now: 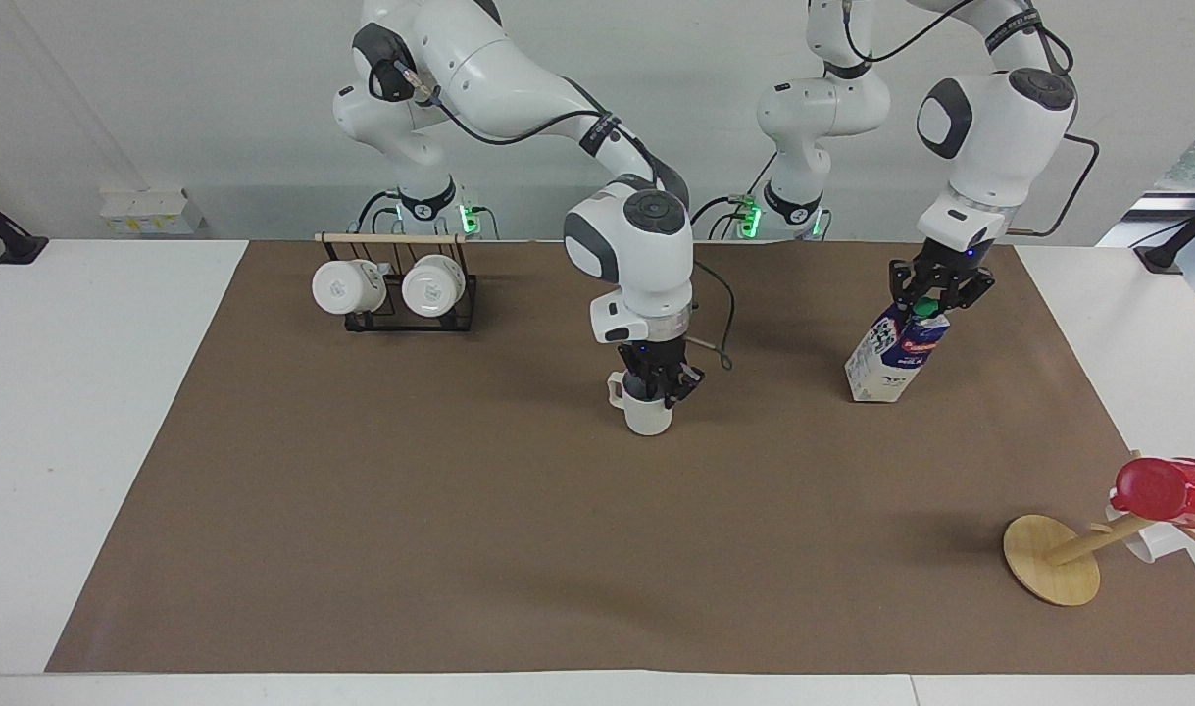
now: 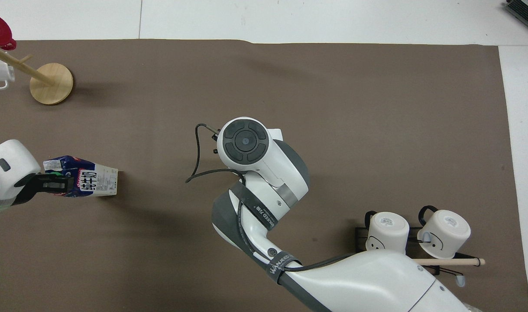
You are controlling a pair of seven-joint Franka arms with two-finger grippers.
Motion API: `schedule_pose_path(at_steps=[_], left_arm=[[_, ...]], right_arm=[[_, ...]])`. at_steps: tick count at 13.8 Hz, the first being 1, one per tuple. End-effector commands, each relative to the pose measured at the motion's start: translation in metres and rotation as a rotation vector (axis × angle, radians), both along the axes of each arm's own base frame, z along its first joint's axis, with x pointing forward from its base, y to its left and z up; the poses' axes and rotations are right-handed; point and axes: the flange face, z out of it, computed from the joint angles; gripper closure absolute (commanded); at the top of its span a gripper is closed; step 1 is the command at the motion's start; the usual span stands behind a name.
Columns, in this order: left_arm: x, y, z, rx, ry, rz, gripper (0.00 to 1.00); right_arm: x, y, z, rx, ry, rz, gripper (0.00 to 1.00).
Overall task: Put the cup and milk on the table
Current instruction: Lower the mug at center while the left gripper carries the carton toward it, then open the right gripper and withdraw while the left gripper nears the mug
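Right arm strap (image 2: 280, 263): "WANEED", rest cut off. Milk (image 2: 90, 183): large Chinese characters on side panel, toward left arm's end from strap; small print unreadable.

Tabletop (image 1: 77, 412) seen as smooth white laminate, overlaid with a matt brown paper sheet (image 1: 519, 529). Cup (image 1: 647, 416) reads as glazed off-white ceramic, slight sheen. Milk carton (image 1: 891, 353) is printed coated card with a green plastic cap (image 1: 925, 307). Arm shells (image 2: 264, 169) are glossy white plastic. Mug stand (image 1: 1051, 559) is pale, smooth wood; red cup (image 1: 1166, 490) looks like glossy plastic.
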Motion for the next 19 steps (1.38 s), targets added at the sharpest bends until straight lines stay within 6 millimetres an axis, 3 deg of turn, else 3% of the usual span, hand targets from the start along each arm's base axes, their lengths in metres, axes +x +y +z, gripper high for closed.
schedule_pose_path(at_steps=[1,2,4,8,12,14,17,19], left_arm=[[0.001,-0.005,0.018,-0.011,0.039,0.059,0.58],[0.000,-0.009,0.022,-0.015,0.041,0.081,0.58],[0.000,-0.032,0.027,-0.022,0.046,0.107,0.58],[-0.006,-0.101,0.035,-0.050,0.035,0.161,0.58],[-0.007,-0.174,0.045,-0.088,0.027,0.205,0.58],[-0.004,-0.205,0.039,-0.089,0.039,0.204,0.58],[0.005,-0.239,0.013,-0.048,0.021,0.176,0.57],[0.007,-0.249,0.007,-0.036,-0.012,0.181,0.56]], right_arm=[[0.005,-0.006,0.010,0.027,-0.013,-0.034,0.23],[0.006,-0.008,0.016,0.031,-0.022,-0.036,0.10],[0.008,-0.015,0.044,0.045,-0.056,-0.046,0.01],[0.021,-0.074,0.121,0.042,-0.124,-0.089,0.00],[0.026,-0.157,0.160,-0.056,-0.102,-0.030,0.00],[0.027,-0.199,0.174,-0.089,-0.103,-0.007,0.00],[0.030,-0.260,0.192,-0.139,-0.081,0.055,0.00],[0.030,-0.310,0.208,-0.175,-0.065,0.116,0.00]])
